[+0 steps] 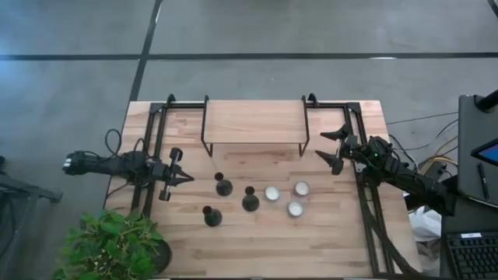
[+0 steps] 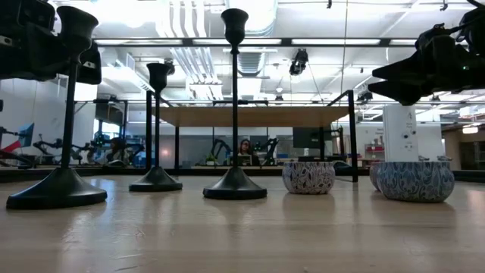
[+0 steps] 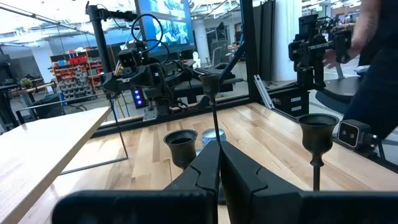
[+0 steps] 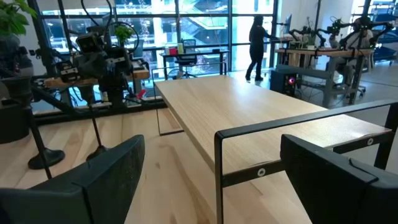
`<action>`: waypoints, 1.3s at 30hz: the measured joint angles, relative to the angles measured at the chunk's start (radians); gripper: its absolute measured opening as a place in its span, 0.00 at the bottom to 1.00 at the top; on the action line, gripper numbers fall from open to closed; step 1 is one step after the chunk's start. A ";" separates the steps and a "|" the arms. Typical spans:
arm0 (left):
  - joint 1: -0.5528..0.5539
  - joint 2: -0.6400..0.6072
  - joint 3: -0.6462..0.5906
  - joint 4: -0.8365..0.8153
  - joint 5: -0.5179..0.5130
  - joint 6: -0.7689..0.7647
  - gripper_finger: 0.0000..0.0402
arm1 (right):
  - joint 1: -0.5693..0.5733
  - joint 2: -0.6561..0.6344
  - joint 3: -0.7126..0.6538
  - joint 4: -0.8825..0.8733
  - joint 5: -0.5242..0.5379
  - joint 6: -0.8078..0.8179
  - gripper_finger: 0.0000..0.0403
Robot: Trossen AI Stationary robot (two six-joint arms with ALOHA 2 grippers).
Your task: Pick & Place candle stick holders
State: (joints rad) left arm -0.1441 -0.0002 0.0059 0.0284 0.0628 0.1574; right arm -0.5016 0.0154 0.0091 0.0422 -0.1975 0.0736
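Left gripper point(image 1: 185, 178) hangs over the table's left side with its fingers pressed together on nothing, its tips aimed toward the middle of the table where the three holders stand. Nearest to it, just ahead of the tips, is holder one point(image 1: 223, 187); holder two point(image 1: 250, 201) stands a little farther on, and holder three point(image 1: 212, 216) sits off to the side of the gripper's line, nearer the front edge. All three stand upright on their domed bases and apart from one another, none of them touched by either arm. In the left wrist view the closed fingers point(image 3: 211, 174) line up almost under a thin stem, with a cup point(image 3: 181, 140) close ahead and another cup point(image 3: 318, 130) off to one side. Beyond the holders, farther from the left gripper, three small patterned bowls point(image 1: 287, 197) cluster together. Right gripper point(image 1: 336, 148) moves over the table's right rear with its fingers spread wide, beside the wooden shelf point(image 1: 253, 122) and well apart from the holders. My reading is that the task is at its start or between picks: nothing is held, and the left arm is posed for an approach. The next move calls for the left fingers to part before going forward, then to come in level on the thin stem of the nearest holder without nudging its base. The stems are slim and the bases small, so an off-centre close could tip one. Where the holders should go cannot be told for sure; the shelf looks a likely place.
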 joint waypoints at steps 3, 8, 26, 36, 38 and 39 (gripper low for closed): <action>0.000 0.000 0.000 0.000 0.000 0.000 0.04 | 0.000 0.000 0.000 0.000 0.143 -0.118 0.91; 0.000 0.000 0.000 0.000 0.000 0.000 0.04 | -0.001 0.001 0.000 0.000 0.405 -0.333 0.91; 0.000 0.000 0.000 -0.002 0.000 0.000 0.04 | -0.001 0.000 0.000 0.114 0.480 -0.294 0.91; 0.000 0.000 0.000 -0.002 0.000 0.000 0.04 | -0.001 0.000 0.000 0.202 0.478 0.107 0.91; 0.000 0.000 0.000 -0.002 0.000 0.000 0.04 | -0.001 0.000 0.000 0.216 0.478 0.117 0.91; 0.000 0.000 0.000 -0.002 0.000 0.000 0.04 | 0.000 0.001 0.000 0.237 0.477 0.143 0.91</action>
State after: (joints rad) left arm -0.1444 -0.0002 0.0059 0.0265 0.0624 0.1574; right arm -0.5020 0.0162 0.0090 0.2793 0.2799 0.2169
